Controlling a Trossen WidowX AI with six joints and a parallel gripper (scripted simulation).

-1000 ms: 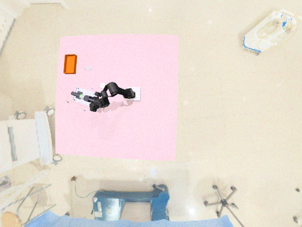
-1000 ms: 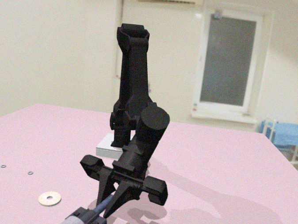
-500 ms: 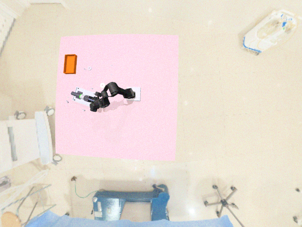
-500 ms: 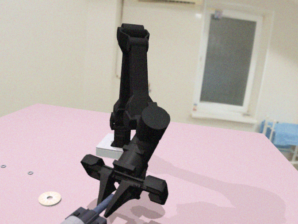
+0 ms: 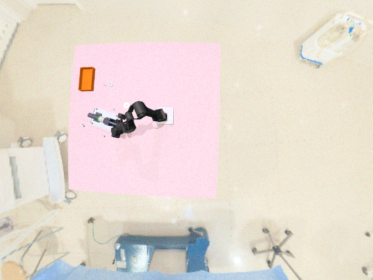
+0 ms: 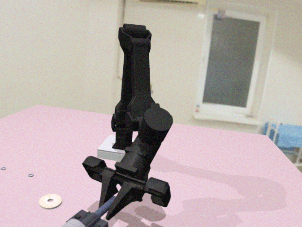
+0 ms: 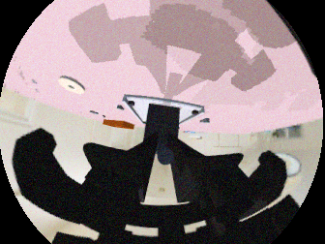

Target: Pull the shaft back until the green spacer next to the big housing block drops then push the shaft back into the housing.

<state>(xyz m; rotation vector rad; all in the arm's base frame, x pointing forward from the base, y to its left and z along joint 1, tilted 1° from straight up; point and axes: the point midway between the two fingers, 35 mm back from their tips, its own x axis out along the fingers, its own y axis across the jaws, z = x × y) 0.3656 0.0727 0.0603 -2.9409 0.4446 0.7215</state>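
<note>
pink bench carries the housing block; the blue-grey shaft runs from it, clamped between the black fingers. the green spacer seems to sit on the shaft beside the block.

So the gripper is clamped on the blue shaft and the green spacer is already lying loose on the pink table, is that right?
Not quite. The gripper is clamped on the blue shaft, but the green spacer is not loose on the pink table; it sits on the shaft beside the housing block. The top view shows this.
</note>
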